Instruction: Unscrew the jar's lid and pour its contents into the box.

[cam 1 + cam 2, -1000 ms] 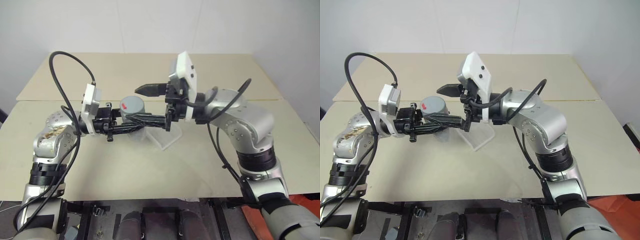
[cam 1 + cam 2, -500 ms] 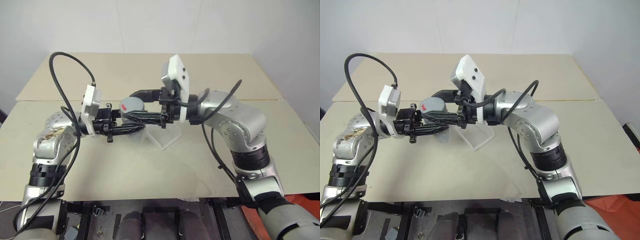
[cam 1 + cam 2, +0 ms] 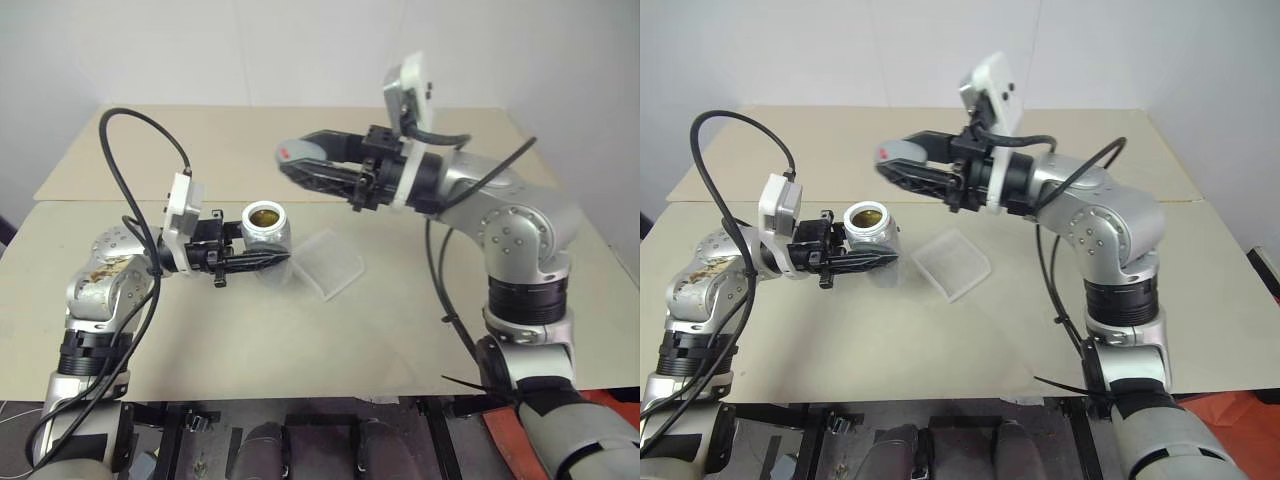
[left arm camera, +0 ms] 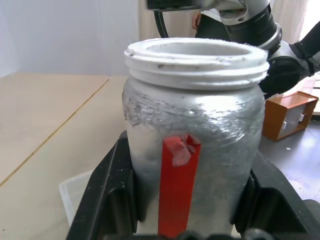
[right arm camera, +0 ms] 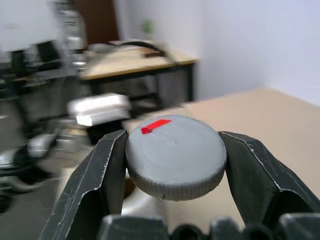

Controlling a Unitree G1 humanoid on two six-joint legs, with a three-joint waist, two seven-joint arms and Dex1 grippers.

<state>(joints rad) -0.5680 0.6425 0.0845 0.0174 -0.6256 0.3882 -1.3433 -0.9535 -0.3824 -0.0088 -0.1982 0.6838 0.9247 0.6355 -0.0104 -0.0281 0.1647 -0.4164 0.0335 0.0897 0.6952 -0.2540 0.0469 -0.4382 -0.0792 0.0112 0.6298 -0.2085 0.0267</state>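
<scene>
The left gripper (image 3: 262, 258) is squeezed shut around the jar (image 3: 266, 229) and holds it standing up, with its open mouth facing the ceiling. The right gripper (image 3: 300, 163) is squeezed shut on the grey lid (image 5: 175, 155), so the lid is off the jar now. It holds the lid up high, above the jar and a bit off to the right side. The next job looks like pouring. The box (image 3: 329, 263) sits flat on the table (image 3: 300, 350), just past the tips of the left gripper and lower down, on the side toward the right arm. The left arm is the nearer one to the box, and it has the jar, so I think the jar must tip over toward the box. Some brownish-yellow contents (image 3: 265, 214) show down inside the mouth, but it is hard to tell how much is there. The jar's wall looks cloudy in the left wrist view, and the black fingers hide its bottom.
</scene>
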